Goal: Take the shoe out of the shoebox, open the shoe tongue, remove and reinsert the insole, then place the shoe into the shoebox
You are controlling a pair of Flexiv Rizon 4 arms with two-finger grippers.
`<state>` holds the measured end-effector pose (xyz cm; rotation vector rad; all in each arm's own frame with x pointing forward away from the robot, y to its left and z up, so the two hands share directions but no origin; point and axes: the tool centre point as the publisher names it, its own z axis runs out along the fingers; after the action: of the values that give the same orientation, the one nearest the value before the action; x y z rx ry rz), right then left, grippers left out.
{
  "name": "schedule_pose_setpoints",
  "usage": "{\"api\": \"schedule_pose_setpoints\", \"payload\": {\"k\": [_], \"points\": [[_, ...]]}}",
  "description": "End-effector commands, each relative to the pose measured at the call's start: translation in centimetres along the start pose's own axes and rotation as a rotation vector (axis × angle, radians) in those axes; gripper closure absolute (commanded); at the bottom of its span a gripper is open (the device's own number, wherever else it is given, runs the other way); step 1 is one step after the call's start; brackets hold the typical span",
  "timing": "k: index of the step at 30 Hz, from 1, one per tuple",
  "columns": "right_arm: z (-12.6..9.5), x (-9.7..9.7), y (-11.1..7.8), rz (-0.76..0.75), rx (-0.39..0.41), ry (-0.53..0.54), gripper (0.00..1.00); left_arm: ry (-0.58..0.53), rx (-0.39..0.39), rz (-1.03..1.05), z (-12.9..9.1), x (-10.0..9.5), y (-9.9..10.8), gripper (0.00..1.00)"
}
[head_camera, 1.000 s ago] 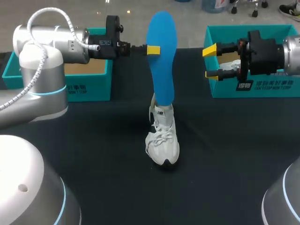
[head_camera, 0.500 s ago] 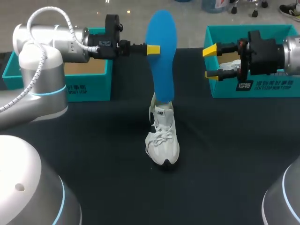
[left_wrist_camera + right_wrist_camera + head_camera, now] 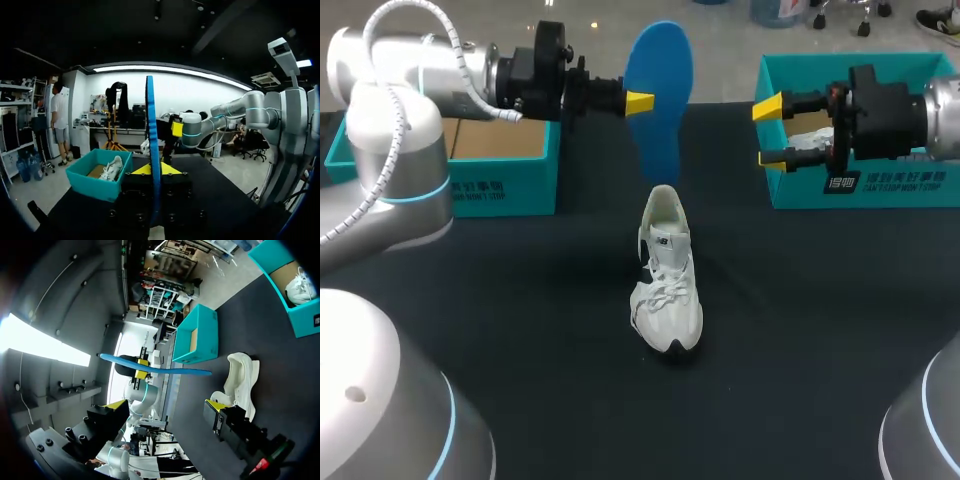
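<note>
The left jaws are closed on the blue insole (image 3: pixel 658 90), one yellow tip against each face. In the left wrist view the insole (image 3: pixel 151 150) stands edge-on between them. It hangs clear of the white shoe (image 3: pixel 665 285), which stands on the dark counter (image 3: pixel 520 330) below and ahead of those jaws. The right jaws are spread wide and hold nothing. A teal shoebox (image 3: pixel 800 190) with a second shoe (image 3: pixel 810 150) inside sits just beside them.

Blue insole (image 3: pixel 152 145) edge-on between the jaws
</note>
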<state>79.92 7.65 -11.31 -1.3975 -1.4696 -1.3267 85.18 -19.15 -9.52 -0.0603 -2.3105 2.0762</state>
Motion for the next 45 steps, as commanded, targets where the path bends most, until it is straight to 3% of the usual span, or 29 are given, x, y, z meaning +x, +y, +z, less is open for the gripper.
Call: {"api": "schedule_pose_setpoints", "payload": {"k": [1,9,11,16,17,20,35,37,43,45], "points": [[0.2,0.0,0.0,0.001,-0.002,-0.001,0.00,-0.022,-0.022,0.079,0.0,0.5,-0.3,1.00],[0.2,0.0,0.0,0.001,-0.002,-0.001,0.00,-0.022,-0.022,0.079,0.0,0.5,-0.3,1.00],[0.2,0.0,0.0,0.001,-0.002,-0.001,0.00,-0.058,-0.074,0.256,-0.1,0.3,0.3,1.00],[0.2,0.0,0.0,0.001,-0.002,-0.001,0.00,-0.097,-0.078,0.553,-0.5,-0.4,0.6,1.00],[0.2,0.0,0.0,0.001,-0.002,-0.001,0.00,-0.089,-0.046,0.569,-0.7,-0.5,0.5,1.00],[0.2,0.0,0.0,0.001,-0.002,-0.001,0.00,-0.099,-0.076,0.727,-0.8,-0.6,0.3,1.00],[0.2,0.0,0.0,0.001,-0.002,-0.001,0.00,-0.099,-0.076,0.727,-0.8,-0.6,0.3,1.00],[0.2,0.0,0.0,0.001,-0.002,-0.001,0.00,-0.085,-0.065,0.951,-1.0,-0.3,0.7,1.00],[0.2,0.0,0.0,0.001,-0.002,-0.001,0.00,-0.242,0.012,1.208,-1.0,-0.2,0.8,1.00],[0.2,0.0,0.0,0.001,-0.002,-0.001,0.00,-0.323,-0.029,1.350,-0.9,-0.2,0.8,1.00]]}}
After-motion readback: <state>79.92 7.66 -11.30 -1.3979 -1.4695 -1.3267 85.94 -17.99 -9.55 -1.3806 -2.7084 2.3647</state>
